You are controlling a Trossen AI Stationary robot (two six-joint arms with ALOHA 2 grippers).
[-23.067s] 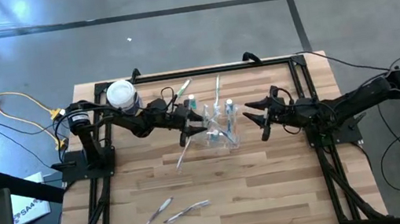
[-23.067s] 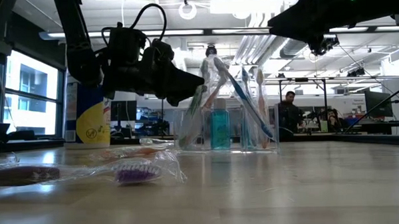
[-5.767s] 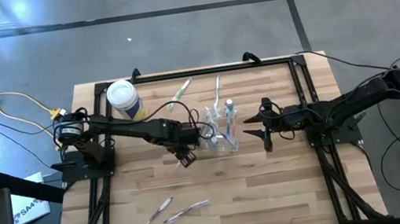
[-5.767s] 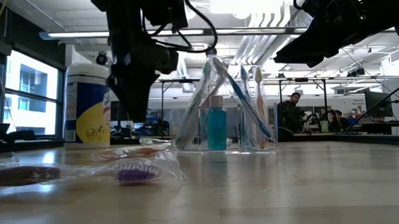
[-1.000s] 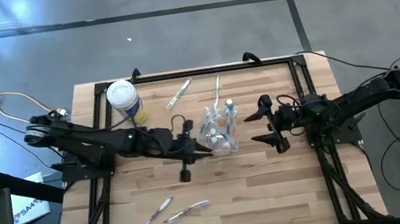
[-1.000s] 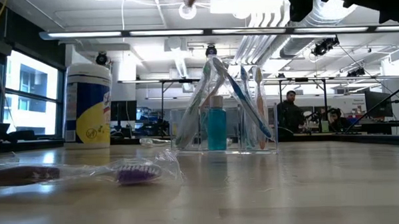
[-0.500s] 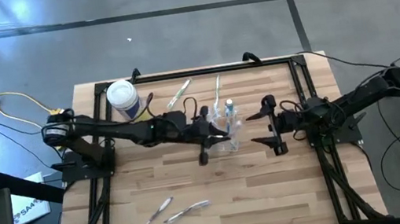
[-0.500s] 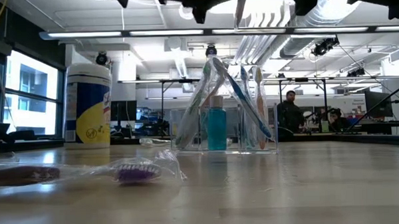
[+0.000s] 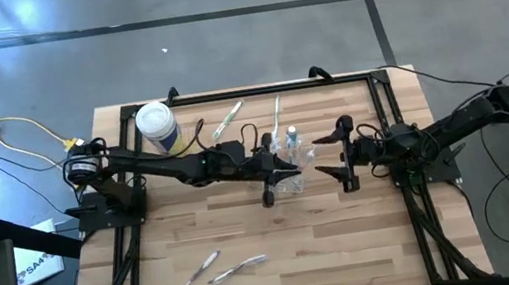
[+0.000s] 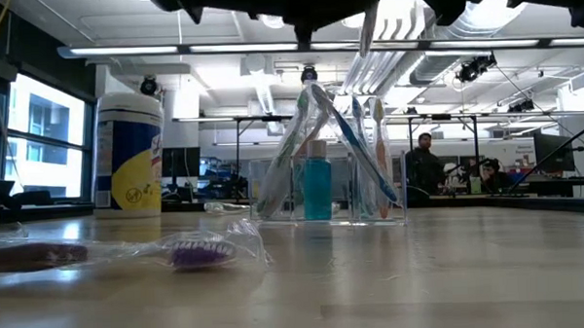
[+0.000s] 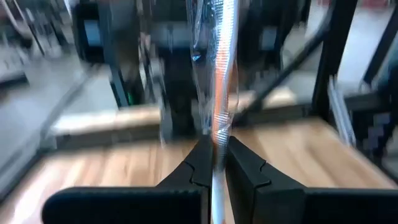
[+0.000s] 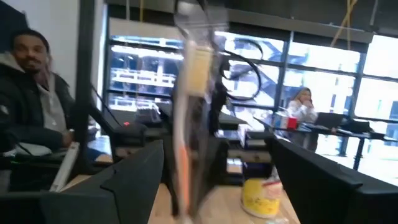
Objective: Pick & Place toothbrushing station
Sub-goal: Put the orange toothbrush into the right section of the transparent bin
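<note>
1. Clear plastic marks the toothbrushing station [image 9: 285,163] – a boxy see-through holder standing upright near the middle of the wooden worktop [image 9: 278,230], with toothbrushes and a small blue bottle [image 10: 317,187] inside it.
2. From the left, the left pincer [image 9: 274,172] reaches over the station's left side; in its wrist view the fingers [image 11: 200,167] are clenched on a wrapped toothbrush [image 11: 221,93] that stands upright between them.
3. In the low view that toothbrush [image 10: 366,25] hangs just above the station, apart from the brushes already leaning in it.
4. On the right, the right pincer [image 9: 344,154] sits just beside the station with its jaws spread wide – nothing is gripped between them.
5. Its wrist view shows a blurred wrapped brush [image 12: 193,106] ahead of the fingers; it is probably the one the other arm carries, though the blur leaves that unsure.
6. A white tub with a yellow label [image 9: 157,125] stands at the far-left corner of the worktop.
7. Two wrapped toothbrushes [image 9: 252,114] lie along the far edge, and two more [image 9: 219,267] lie near the front edge.
8. People sit in the room behind the worktop [image 12: 34,118].
</note>
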